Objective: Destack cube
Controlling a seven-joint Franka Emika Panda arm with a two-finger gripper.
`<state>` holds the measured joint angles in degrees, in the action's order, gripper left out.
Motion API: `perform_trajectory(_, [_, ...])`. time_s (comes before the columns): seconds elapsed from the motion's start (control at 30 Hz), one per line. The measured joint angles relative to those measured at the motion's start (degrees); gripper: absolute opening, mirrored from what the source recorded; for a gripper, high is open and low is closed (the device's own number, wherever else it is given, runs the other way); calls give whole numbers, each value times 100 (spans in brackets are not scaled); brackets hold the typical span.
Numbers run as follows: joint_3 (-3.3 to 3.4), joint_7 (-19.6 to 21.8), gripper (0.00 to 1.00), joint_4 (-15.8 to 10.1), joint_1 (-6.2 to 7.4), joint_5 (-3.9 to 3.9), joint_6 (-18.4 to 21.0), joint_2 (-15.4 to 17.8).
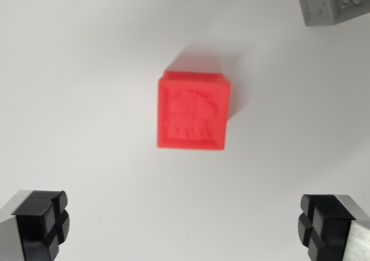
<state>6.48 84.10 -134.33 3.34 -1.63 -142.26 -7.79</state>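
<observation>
The red plastic cube (193, 111) with an embossed figure on its top face sits in the middle of the wrist view on the white surface (81, 99). A second red edge shows just behind its top, but it seems to be the cube's own side; I judge the destacking done. The gripper (186, 226) hangs above, jaws spread wide and empty. A grey embossed cube (326, 3) lies well apart, at the wrist view's upper right.

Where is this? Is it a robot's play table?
Probably a lab tabletop for robot practice: a plain white surface, a red cube with a raised picture, a grey cube, and the robot's open hand.
</observation>
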Motion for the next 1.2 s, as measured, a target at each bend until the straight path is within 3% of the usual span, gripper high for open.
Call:
perform_trajectory(0.57, [2,94,100,285,-2,127,1013,741])
perform_trajectory(1.2, [2,133,100,651,-3,181,1788,1147])
